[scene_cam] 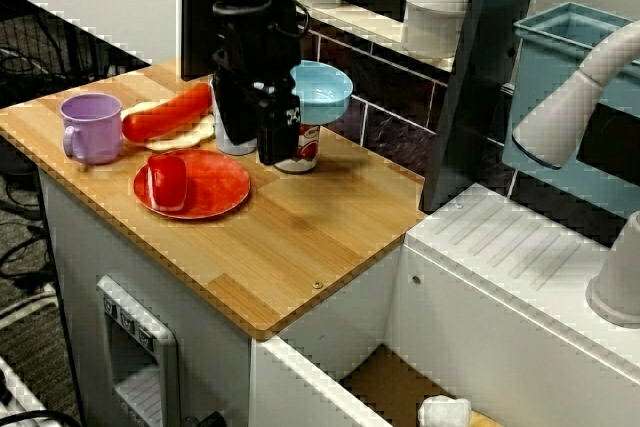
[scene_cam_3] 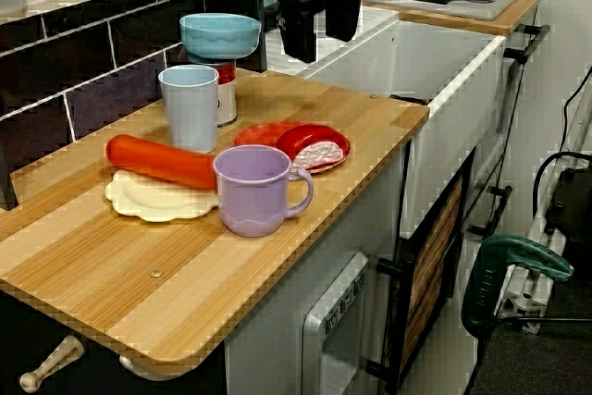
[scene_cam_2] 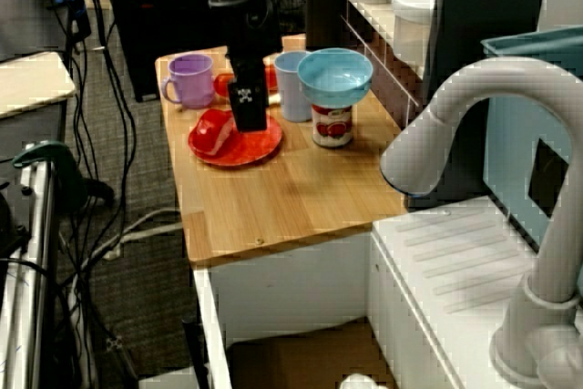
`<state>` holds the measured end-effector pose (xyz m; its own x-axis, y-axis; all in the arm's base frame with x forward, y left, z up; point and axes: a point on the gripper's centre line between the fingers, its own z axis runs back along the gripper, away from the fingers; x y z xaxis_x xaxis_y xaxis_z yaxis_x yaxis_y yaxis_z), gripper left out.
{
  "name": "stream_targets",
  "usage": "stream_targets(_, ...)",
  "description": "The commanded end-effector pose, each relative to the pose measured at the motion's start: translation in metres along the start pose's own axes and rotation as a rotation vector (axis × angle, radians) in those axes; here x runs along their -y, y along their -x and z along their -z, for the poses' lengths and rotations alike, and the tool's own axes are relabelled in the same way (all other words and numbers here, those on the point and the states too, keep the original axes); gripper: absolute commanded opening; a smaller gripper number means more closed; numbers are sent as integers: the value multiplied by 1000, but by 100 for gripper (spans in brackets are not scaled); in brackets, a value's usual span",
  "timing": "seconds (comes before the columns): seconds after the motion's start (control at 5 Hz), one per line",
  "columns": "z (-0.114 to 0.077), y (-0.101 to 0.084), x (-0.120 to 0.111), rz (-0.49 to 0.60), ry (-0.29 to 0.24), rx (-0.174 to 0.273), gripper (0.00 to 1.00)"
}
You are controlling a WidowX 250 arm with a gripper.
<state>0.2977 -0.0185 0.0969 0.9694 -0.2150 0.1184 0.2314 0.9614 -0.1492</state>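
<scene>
Toy-kitchen wooden counter (scene_cam: 300, 247). Black gripper (scene_cam_3: 322, 43) hangs over red plate (scene_cam: 215, 187), jaws parted, nothing between. Plate mid-counter, toward front edge, piece of red toy food lying on it. Blue bowl (scene_cam: 322, 92) perched on tomato can (scene_cam: 305, 150), just beside gripper. Sideways nudge would likely topple that stack. Pale blue cup (scene_cam_3: 190, 104) close too.

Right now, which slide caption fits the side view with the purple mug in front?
Gripper hangs above the red plate, beyond purple mug, red sausage and blue cup.
</scene>
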Motion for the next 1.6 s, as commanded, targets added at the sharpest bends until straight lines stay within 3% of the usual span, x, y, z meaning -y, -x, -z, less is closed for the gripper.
stream_targets(0.0,-40,-15,3,182,-44,124,100)
stream_targets(0.2,-47,-26,5,332,-50,118,100)
stream_targets(0.4,-47,-40,-3,370,-80,153,100)
stream_targets(0.6,-48,-51,-5,413,-90,159,100)
stream_targets(0.8,-47,-52,-9,471,-124,203,100)
stream_targets(1.4,-31,-50,-21,491,-127,215,100)
